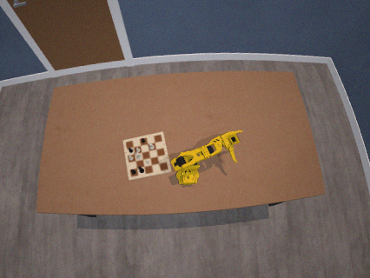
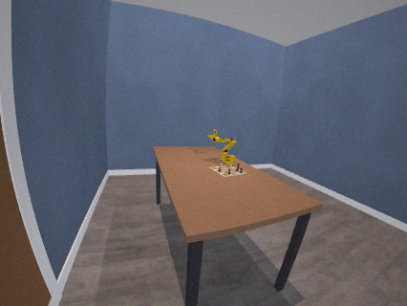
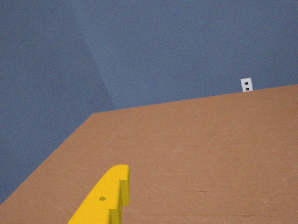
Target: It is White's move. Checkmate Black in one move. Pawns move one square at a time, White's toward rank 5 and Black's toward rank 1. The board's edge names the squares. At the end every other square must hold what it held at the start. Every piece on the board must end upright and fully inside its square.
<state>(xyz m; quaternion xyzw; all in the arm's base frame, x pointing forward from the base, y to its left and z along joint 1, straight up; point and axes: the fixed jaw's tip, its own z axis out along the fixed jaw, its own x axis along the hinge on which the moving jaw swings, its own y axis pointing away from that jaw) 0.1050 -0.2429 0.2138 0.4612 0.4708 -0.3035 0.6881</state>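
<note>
A small chessboard (image 1: pixel 147 155) lies on the brown table just left of the yellow arm's base (image 1: pixel 187 174). Several black and white pieces stand on it; they are too small to name. The board also shows in the exterior view (image 2: pixel 227 170). My gripper (image 1: pixel 234 149) is open and empty, raised above the bare table to the right of the base, pointing away from the board. The wrist view shows only one yellow finger (image 3: pixel 93 219), the table top and the blue wall; the board is out of that view.
The table's far edge meets the blue wall in the wrist view, with a small white wall socket (image 3: pixel 246 84) behind it. A door (image 1: pixel 69 30) stands beyond the table at the upper left.
</note>
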